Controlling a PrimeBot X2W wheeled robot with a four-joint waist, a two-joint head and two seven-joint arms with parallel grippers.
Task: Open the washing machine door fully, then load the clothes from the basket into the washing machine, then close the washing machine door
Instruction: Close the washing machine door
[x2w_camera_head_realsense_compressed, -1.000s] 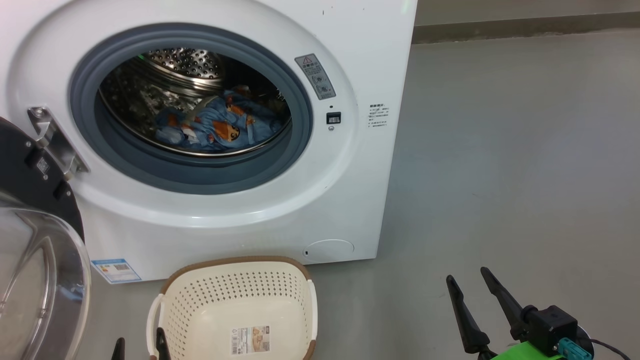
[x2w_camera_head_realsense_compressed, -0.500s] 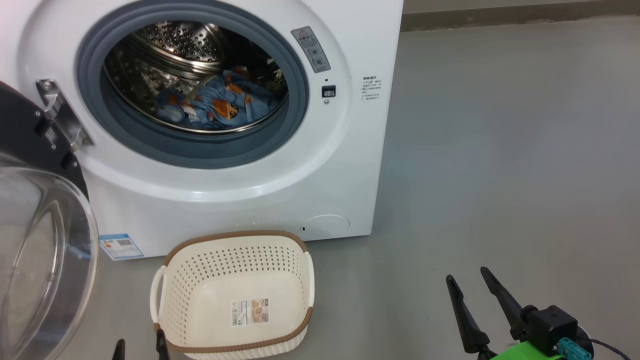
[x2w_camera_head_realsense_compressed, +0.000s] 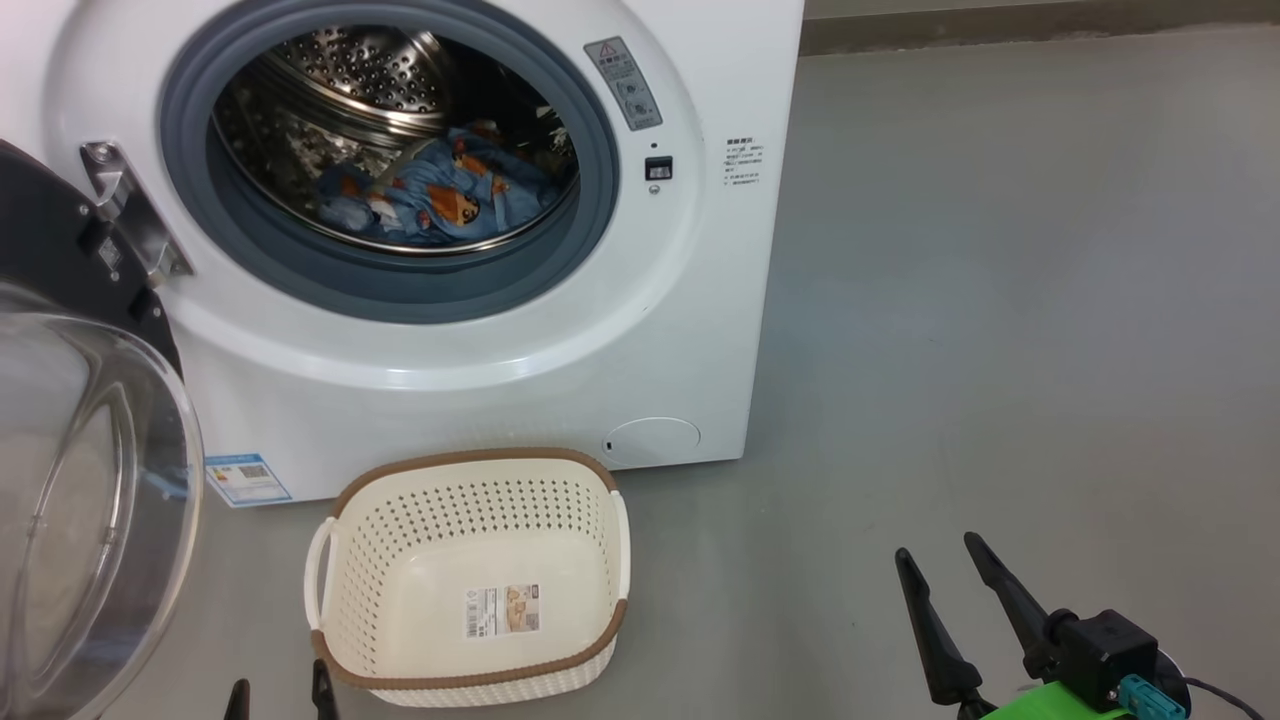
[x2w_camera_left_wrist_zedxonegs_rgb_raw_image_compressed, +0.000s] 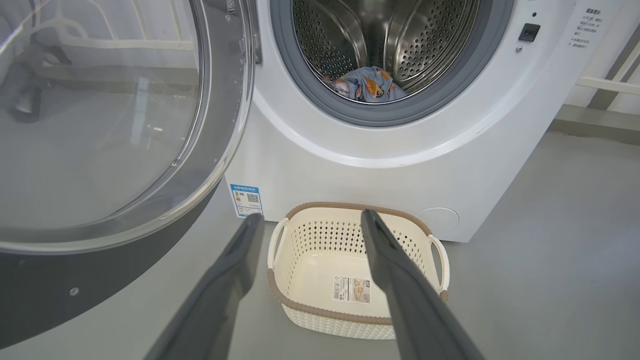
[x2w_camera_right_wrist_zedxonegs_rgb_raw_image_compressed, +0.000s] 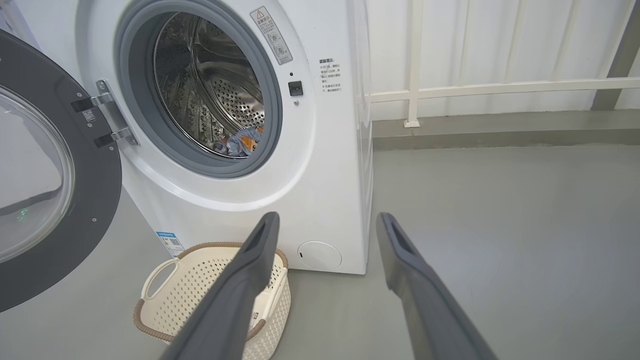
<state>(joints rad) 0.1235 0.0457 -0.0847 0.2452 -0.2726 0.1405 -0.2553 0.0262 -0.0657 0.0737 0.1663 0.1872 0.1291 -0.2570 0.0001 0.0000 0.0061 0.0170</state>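
While the left gripper (x2w_camera_left_wrist_zedxonegs_rgb_raw_image_compressed: 311, 215) and right gripper (x2w_camera_right_wrist_zedxonegs_rgb_raw_image_compressed: 327, 215) hang with fingers spread wide, gripping nothing: basket (x2w_camera_head_realsense_compressed: 470, 470), on floor (x2w_camera_head_realsense_compressed: 1000, 300), just ahead of left gripper; washing machine (x2w_camera_head_realsense_compressed: 480, 380), beyond basket; clothes (x2w_camera_head_realsense_compressed: 440, 200), inside drum (x2w_camera_left_wrist_zedxonegs_rgb_raw_image_compressed: 425, 45), well ahead of both; washing machine door (x2w_camera_left_wrist_zedxonegs_rgb_raw_image_compressed: 100, 125), swung open, left of left gripper.

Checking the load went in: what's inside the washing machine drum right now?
The clothes, a blue bundle with orange-brown prints, lie at the bottom of the steel drum. Anything beneath the bundle is covered.
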